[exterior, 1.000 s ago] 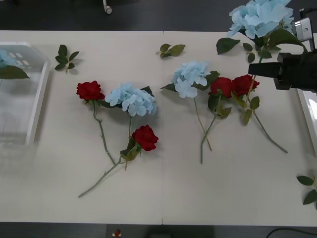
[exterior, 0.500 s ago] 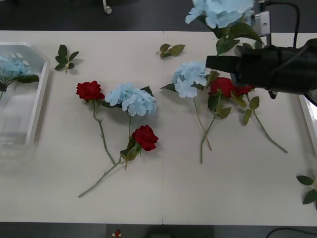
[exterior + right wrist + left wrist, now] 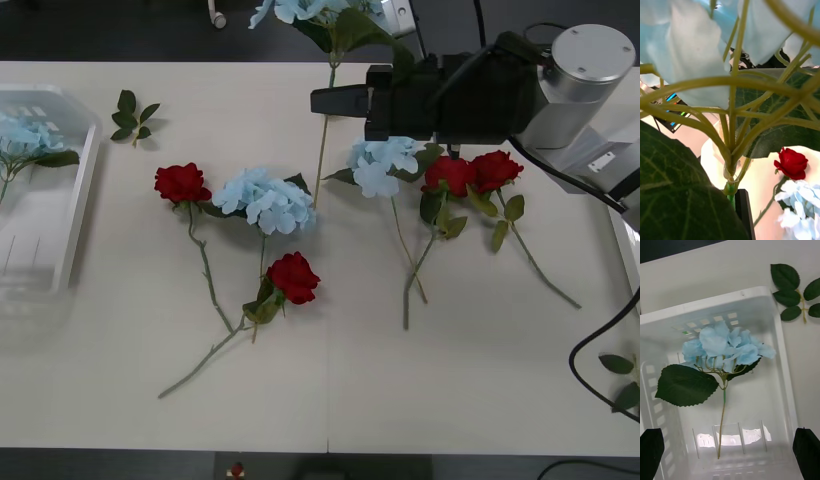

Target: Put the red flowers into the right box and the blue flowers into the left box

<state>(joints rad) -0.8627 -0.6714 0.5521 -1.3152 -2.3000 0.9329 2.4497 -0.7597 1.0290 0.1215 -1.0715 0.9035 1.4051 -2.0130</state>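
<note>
Your right end effector [image 3: 322,100] was closed on the stem of a blue flower [image 3: 318,10], holding it above the far middle of the tabletop [image 3: 330,380]. Your left end effector [image 3: 730,453] hung spread wide over the left box [image 3: 784,363], where another blue flower [image 3: 724,348] lay inside. Red roses [image 3: 183,183] and more blue flowers [image 3: 266,200] lay across the tabletop.
</note>
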